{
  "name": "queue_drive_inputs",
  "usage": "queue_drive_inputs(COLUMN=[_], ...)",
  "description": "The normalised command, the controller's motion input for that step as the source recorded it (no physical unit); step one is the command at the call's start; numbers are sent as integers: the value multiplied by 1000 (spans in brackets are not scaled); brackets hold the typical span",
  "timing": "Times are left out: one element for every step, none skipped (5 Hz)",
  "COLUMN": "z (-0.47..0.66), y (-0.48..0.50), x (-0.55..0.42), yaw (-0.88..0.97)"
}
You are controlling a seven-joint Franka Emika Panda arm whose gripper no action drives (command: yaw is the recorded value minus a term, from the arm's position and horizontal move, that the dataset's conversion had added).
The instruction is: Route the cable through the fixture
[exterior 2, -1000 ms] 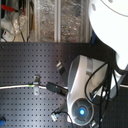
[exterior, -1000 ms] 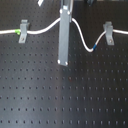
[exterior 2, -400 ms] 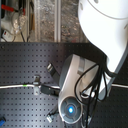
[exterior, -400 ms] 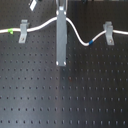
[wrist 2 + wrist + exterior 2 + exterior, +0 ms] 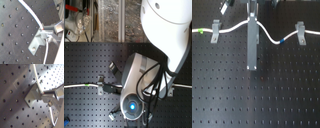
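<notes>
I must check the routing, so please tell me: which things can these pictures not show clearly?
- Gripper fingertips: hidden by the arm in the second exterior view.
- The cable behind the gripper: hidden by it.
- Cable's right stretch in the second exterior view: partly hidden by the arm.

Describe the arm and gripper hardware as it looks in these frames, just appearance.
In the second exterior view the arm is glossy white with rounded shells. The end link is grey-white, carries a glowing blue round light and has black cables looping along it. In the first exterior view the gripper shows as a long, flat grey metal bar. Both wrist views show grey metal finger parts.
</notes>
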Motion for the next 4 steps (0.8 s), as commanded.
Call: queue_drive_inputs(z=[0,751,752,292], y=[0,72,65,274], x=[-11,-190,-210,-3], yaw=[0,0,0,-66])
